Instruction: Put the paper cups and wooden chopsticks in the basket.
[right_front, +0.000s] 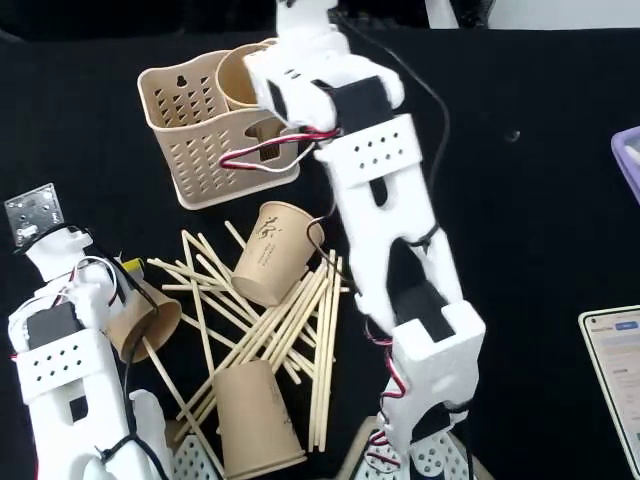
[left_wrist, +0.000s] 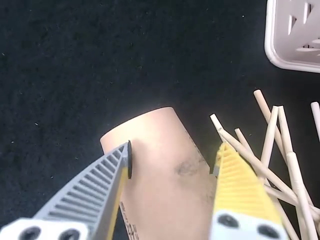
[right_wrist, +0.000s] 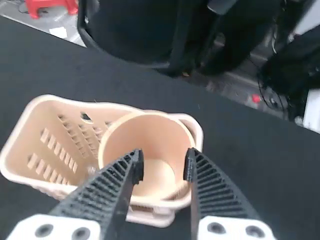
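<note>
A beige basket (right_front: 190, 150) lies at the back left, and one paper cup (right_front: 236, 75) stands inside it. My right gripper (right_front: 265, 78) hangs over that cup (right_wrist: 150, 165); in its wrist view the gripper (right_wrist: 163, 162) is open with nothing between its black fingers. At the front left my left gripper (right_front: 135, 300) is partly open around a tilted paper cup (left_wrist: 160, 170), grey finger on one side and yellow finger on the other. Two more cups (right_front: 275, 250) (right_front: 255, 420) lie on a loose pile of wooden chopsticks (right_front: 265, 325) in the middle.
A purple object (right_front: 628, 155) sits at the right edge, with a phone-like device (right_front: 612, 370) below it. A small metal plate (right_front: 33, 213) is near the left arm. The chopsticks (left_wrist: 280, 150) fan out close beside the left gripper, and the basket's corner (left_wrist: 295, 35) lies beyond.
</note>
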